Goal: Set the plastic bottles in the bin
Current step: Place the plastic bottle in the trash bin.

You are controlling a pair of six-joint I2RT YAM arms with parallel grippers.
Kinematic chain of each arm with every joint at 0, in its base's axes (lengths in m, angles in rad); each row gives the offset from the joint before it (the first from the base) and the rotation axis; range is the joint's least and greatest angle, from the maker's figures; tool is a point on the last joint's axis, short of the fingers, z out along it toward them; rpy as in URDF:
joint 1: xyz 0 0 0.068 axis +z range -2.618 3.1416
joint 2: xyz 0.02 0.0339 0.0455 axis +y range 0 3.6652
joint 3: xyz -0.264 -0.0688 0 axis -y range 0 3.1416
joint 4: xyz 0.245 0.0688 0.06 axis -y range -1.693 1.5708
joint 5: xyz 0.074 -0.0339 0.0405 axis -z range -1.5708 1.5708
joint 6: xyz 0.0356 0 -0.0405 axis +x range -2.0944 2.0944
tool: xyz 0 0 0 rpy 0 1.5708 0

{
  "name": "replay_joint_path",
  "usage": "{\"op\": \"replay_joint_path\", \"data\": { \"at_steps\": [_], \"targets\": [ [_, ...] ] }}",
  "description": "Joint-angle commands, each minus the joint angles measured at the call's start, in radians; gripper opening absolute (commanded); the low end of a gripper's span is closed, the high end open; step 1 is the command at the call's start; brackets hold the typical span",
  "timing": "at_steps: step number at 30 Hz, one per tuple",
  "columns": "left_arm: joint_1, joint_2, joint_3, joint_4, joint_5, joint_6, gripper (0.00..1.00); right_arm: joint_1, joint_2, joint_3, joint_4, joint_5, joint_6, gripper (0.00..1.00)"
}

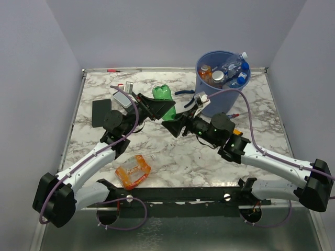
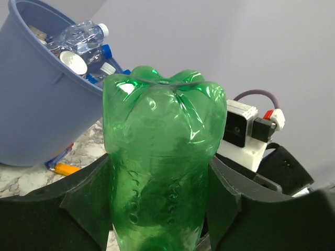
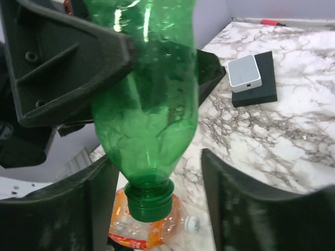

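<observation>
A green plastic bottle (image 1: 163, 98) hangs above the table's middle with its base up and its cap (image 3: 149, 203) down. My left gripper (image 1: 152, 107) is shut on its body (image 2: 162, 157). My right gripper (image 1: 176, 125) stands open round the neck (image 3: 157, 180), its fingers (image 3: 225, 204) apart from the plastic. The blue bin (image 1: 222, 102) stands at the back right and holds several bottles (image 1: 226, 70). A crushed orange-tinted bottle (image 1: 133, 171) lies near the front edge, seen below the green cap (image 3: 133, 232).
A flat black slab (image 1: 101, 112) with a small white box (image 3: 244, 73) on it lies at the left. A red pen (image 1: 112, 70) rests on the far edge. An orange-handled tool (image 2: 65, 168) lies at the bin's foot.
</observation>
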Motion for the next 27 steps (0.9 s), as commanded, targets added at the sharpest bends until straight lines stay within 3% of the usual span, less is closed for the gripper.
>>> {"op": "replay_joint_path", "data": {
  "at_steps": [1, 5, 7, 8, 10, 11, 14, 17, 22, 27],
  "targets": [
    [-0.007, -0.014, -0.002, 0.034, 0.033, -0.014, 0.29, 0.007, 0.021, 0.06, -0.045, 0.019, -0.056, 0.58],
    [-0.012, -0.019, -0.003, 0.034, 0.023, -0.014, 0.29, 0.007, 0.036, 0.093, -0.09, -0.02, -0.069, 0.49],
    [-0.014, -0.021, -0.002, 0.034, 0.021, -0.012, 0.34, 0.007, 0.035, 0.096, -0.104, -0.022, -0.069, 0.35],
    [-0.014, -0.023, -0.002, 0.034, 0.021, -0.007, 0.47, 0.007, 0.026, 0.096, -0.12, -0.022, -0.071, 0.28],
    [-0.014, -0.041, -0.01, 0.021, -0.005, 0.014, 0.91, 0.007, -0.006, 0.098, -0.164, 0.008, -0.089, 0.17],
    [-0.013, -0.058, -0.014, -0.006, -0.042, 0.036, 0.98, 0.007, -0.032, 0.104, -0.196, 0.041, -0.103, 0.13],
    [-0.012, -0.156, -0.003, -0.152, -0.207, 0.139, 0.99, 0.007, -0.106, 0.177, -0.359, 0.148, -0.174, 0.01],
    [-0.011, -0.238, 0.023, -0.286, -0.342, 0.251, 0.99, 0.007, -0.138, 0.305, -0.534, 0.266, -0.265, 0.01],
    [-0.011, -0.297, 0.068, -0.495, -0.54, 0.483, 0.99, -0.033, -0.041, 0.651, -0.837, 0.639, -0.387, 0.01],
    [-0.011, -0.251, 0.083, -0.715, -0.769, 0.629, 0.99, -0.393, 0.115, 0.915, -1.029, 0.381, -0.291, 0.01]
  ]
}}
